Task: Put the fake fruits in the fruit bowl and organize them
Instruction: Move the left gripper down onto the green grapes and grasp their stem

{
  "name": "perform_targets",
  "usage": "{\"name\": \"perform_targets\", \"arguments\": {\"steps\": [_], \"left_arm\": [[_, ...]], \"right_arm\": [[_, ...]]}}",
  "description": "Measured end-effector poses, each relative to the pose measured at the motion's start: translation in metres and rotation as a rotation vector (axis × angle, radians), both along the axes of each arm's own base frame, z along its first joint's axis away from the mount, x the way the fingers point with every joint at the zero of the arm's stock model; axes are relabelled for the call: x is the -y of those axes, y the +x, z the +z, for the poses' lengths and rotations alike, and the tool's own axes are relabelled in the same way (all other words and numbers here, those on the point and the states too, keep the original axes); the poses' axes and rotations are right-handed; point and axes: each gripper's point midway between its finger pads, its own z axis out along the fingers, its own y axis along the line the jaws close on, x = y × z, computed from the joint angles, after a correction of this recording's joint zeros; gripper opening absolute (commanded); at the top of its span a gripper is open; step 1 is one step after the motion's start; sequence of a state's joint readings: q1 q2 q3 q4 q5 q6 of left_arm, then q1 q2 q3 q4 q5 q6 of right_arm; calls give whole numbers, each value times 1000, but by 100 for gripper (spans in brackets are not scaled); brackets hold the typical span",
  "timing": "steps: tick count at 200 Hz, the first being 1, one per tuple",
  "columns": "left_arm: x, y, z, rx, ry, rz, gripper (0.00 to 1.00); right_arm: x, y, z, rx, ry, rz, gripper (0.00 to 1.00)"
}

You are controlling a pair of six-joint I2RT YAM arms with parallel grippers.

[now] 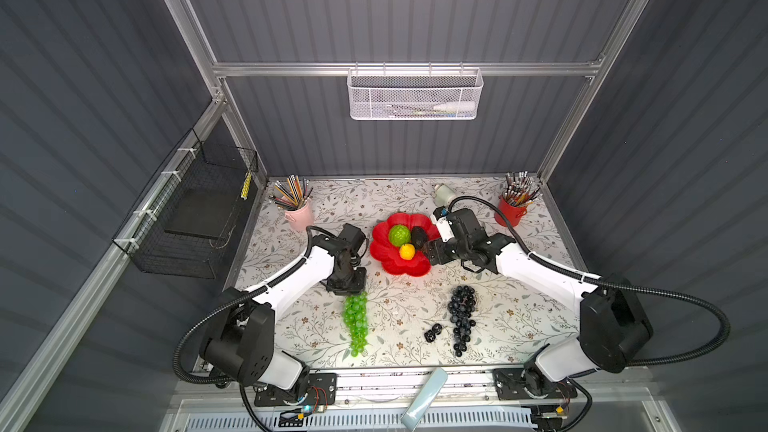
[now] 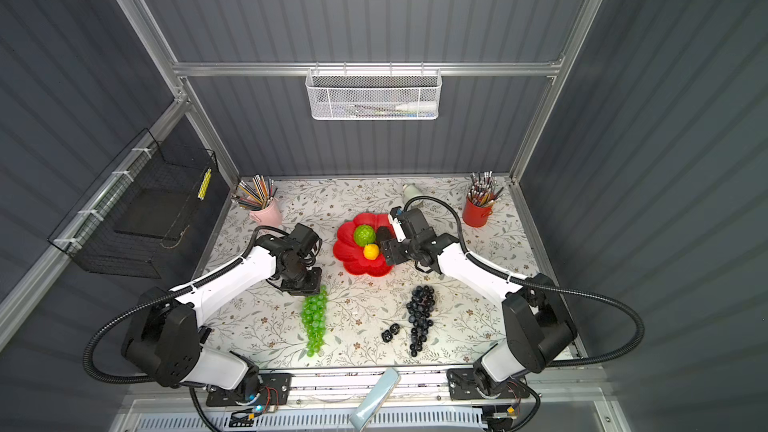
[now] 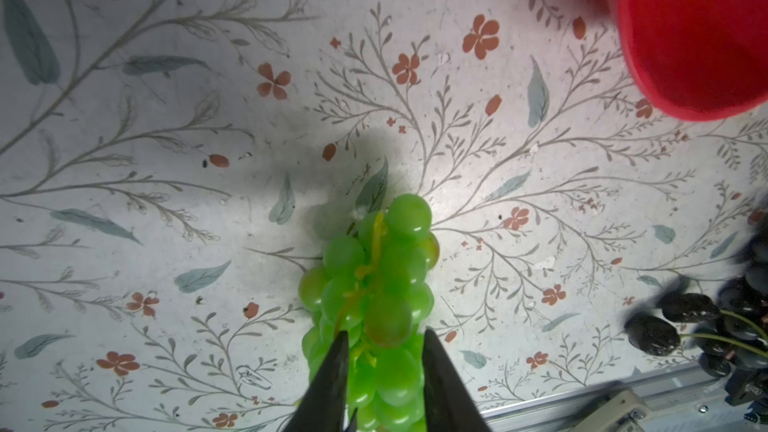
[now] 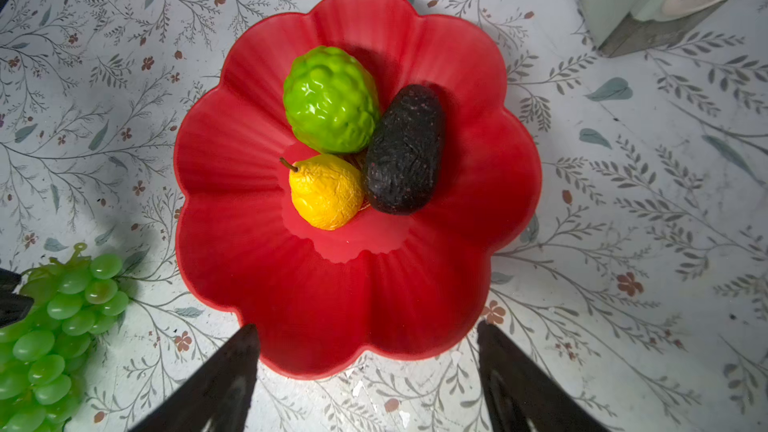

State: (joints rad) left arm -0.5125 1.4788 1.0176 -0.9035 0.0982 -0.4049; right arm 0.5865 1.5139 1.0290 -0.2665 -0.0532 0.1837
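The fruit bowl (image 1: 409, 268) sits mid-table, toward the back. Three of the fruits lie bunched together in its centre: the lime-green scaly ball (image 1: 399, 235) on the far side, the black bumpy oval (image 1: 419, 237) touching it on the right, and the small yellow fruit (image 1: 407, 251) in front of both.

The other three lie on the table (image 1: 407, 305), nearer its front edge. The green grape bunch (image 1: 356, 322) lies lengthwise, left of the bowl's front, with its broad end toward the back. The dark-purple grape bunch (image 1: 462, 317) lies the same way on the right, well apart from the green one. The tiny black berry cluster (image 1: 433, 332) lies between them, just beside the purple bunch.

The left hand (image 3: 383, 332) points down onto the broad end of the green bunch. Its fingers (image 3: 332, 376) are drawn narrow, just above the bunch, with nothing between them yet — the bunch lies on the table. The right hand (image 4: 365, 326) hovers at the bowl's right-front rim, spread wide, with nothing between its fingers.

At the back corners stand a pink cup (image 1: 300, 216) and a red cup (image 1: 510, 213), both stuffed with pencils (image 1: 291, 193).
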Motion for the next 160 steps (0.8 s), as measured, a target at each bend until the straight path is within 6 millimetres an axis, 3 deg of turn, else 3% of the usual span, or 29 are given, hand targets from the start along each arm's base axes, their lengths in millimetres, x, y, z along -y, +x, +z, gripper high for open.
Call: {"name": "perform_targets", "arguments": {"steps": [49, 99, 109, 136, 160], "left_arm": [[3, 6, -1, 16, -36, 12, 11], [0, 10, -1, 22, -36, 24, 2], [-1, 11, -1, 23, -33, 27, 8], [-6, 9, -2, 20, -9, 29, 46], [-14, 6, -1, 19, 27, 24, 54]], "right_arm": [[-3, 1, -5, -13, -6, 2, 83], [-4, 2, -8, -22, -5, -2, 83], [-4, 2, -8, -22, -5, -2, 83], [-4, 2, -8, -23, -4, -4, 83], [-4, 2, -8, -22, -3, -4, 83]]}}
